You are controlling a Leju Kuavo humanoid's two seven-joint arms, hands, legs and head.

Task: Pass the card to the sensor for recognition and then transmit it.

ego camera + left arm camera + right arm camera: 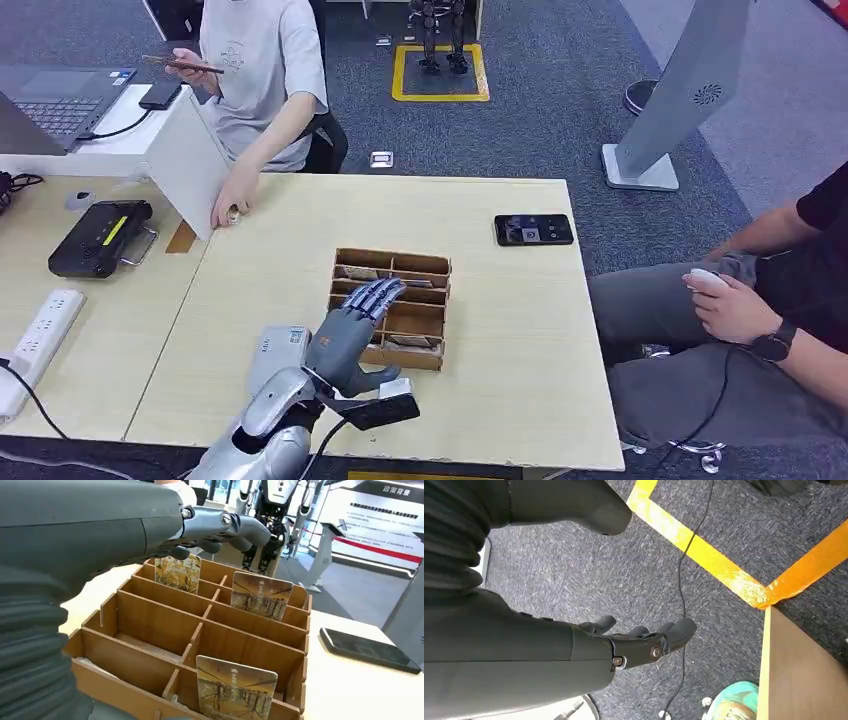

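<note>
Fingers: on the left hand [352, 330], the fingers [378, 293] reach straight out and slightly spread over the wooden card box [428, 268], gripping nothing; in the left wrist view their tips [245, 530] hover just above the card [178, 573] standing in a far compartment, and whether they touch it cannot be told.
Right hand: the right hand [634, 642] hangs over grey carpet [574, 575] crossed by yellow floor tape [704, 555], its fingers loosely curled and apart, with nothing in them.
Cards: three picture cards stand upright in the box, one under the fingertips, a second card [261, 594] in the neighbouring compartment of the far row, a third card [234, 688] in the nearest row.
Box: the divided box sits near the middle of the pale wooden surface [270, 250].
Sensor side: a black handheld device [98, 238] lies on the adjoining surface to the left, beside a white power strip [40, 330].
Also on the surface: a black phone [533, 229] lies beyond the box to the right, well apart from it.
People: one seated person at the far side rests a hand [234, 205] on the surface; another at the right holds a small white object [706, 279].
</note>
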